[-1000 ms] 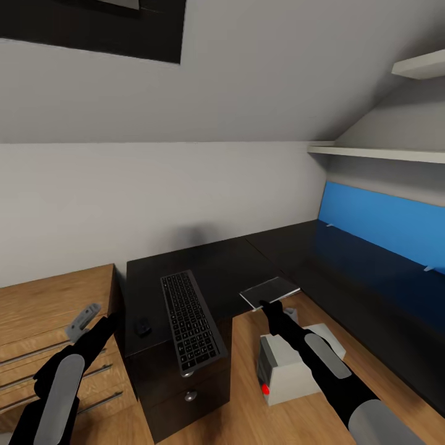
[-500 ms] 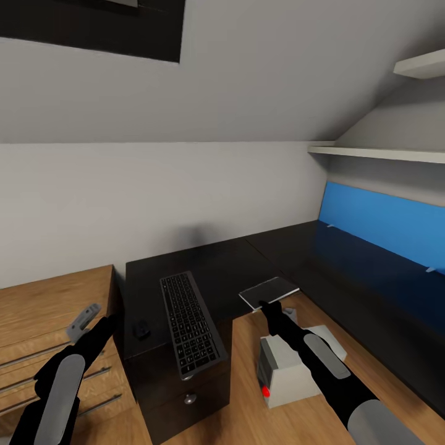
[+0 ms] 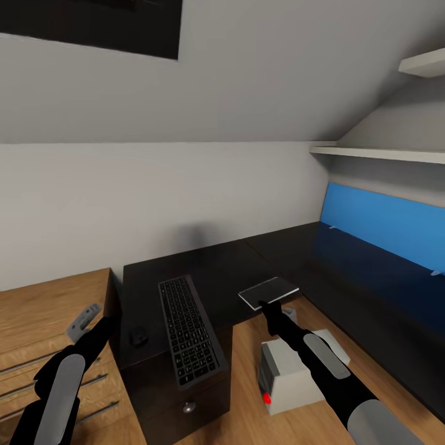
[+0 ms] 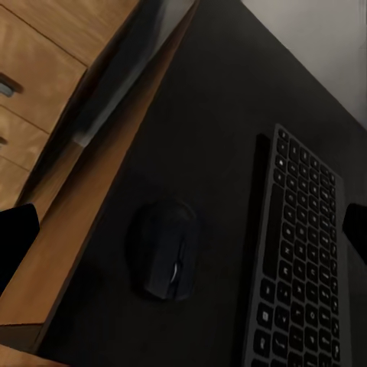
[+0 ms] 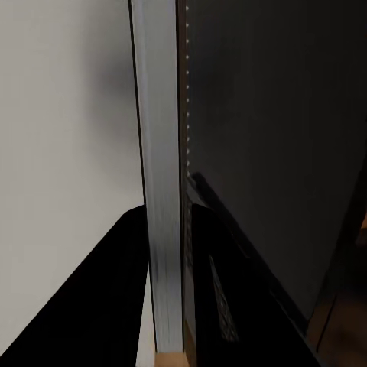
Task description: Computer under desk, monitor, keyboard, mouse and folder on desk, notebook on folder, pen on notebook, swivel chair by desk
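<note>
- Leftmost, a wooden drawer unit [image 3: 43,321] with metal handles fills the lower left of the head view; the left claw [image 3: 83,321] hangs over its edge, and whether it is wide or narrow I cannot tell.
- Next, a black cabinet [image 3: 179,383] with a knobbed drawer stands at lower centre. A dark mouse [image 3: 138,335] lies on its top near the left edge, and the keyboard [image 3: 188,340] lies lengthwise just beside it, apart from it, its near end jutting past the cabinet's front edge.
- At centre, the right claw [image 3: 267,307] is closed on the near edge of the notebook [image 3: 268,291], held roughly flat in the air. The right wrist view shows the pale page edge [image 5: 164,229] clamped between the dark fingers [image 5: 210,298].
- Below it, on the wood floor at lower centre-right, sits the computer [image 3: 290,377], its red light facing the camera.
- At right, the table [image 3: 346,278] runs toward the lower right with its blue panel [image 3: 386,225] behind, white shelves [image 3: 377,152] above.
</note>
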Controlling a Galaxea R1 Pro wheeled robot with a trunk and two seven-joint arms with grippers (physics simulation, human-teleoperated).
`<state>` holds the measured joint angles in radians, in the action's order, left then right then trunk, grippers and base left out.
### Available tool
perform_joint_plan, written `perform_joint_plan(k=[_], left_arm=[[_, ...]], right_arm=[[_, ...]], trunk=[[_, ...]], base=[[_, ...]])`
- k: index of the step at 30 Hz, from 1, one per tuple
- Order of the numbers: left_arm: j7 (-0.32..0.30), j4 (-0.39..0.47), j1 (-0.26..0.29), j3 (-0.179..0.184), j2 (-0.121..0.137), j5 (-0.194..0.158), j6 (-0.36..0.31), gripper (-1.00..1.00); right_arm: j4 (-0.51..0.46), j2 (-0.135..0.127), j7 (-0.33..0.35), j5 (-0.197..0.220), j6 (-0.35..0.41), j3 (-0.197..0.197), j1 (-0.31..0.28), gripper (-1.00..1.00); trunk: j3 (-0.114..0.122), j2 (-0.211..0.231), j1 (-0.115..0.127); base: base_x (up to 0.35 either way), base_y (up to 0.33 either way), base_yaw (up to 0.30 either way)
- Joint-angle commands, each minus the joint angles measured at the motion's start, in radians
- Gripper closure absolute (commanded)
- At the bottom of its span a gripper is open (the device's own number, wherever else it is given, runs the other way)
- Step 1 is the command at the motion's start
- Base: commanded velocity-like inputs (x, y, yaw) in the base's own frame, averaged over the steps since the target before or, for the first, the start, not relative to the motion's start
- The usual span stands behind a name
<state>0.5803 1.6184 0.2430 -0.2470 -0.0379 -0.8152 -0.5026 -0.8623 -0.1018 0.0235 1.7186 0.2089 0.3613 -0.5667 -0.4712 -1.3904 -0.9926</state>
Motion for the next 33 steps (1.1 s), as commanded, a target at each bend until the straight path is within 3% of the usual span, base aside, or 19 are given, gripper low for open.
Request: perform_joint_plan(k=[1,26,33], left_arm=[[0.007,0.001,0.001,-0.002,-0.001,-0.009,-0.004,-1.0],[0.009,0.001,0.001,0.03,-0.002,-0.004,-0.002,-1.0],[0.01,0.001,0.001,0.03,-0.001,-0.003,0.002,-1.0]], right_arm=[[0.0,-0.001,0.003,0.008,0.0,0.003,-0.001,1.0],[0.001,-0.002,0.003,0.012,0.0,0.001,0.0,1.0],[0.002,-0.001,0.001,0.012,0.001,0.001,0.001,1.0]], trunk=[[-0.001,-0.001,0.0],[-0.001,-0.001,0.0],[-0.023,-0.05,-0.027]], base=[[0.032,0.0,0.0],[0.021,0.0,0.0],[0.001,0.0,0.0]])
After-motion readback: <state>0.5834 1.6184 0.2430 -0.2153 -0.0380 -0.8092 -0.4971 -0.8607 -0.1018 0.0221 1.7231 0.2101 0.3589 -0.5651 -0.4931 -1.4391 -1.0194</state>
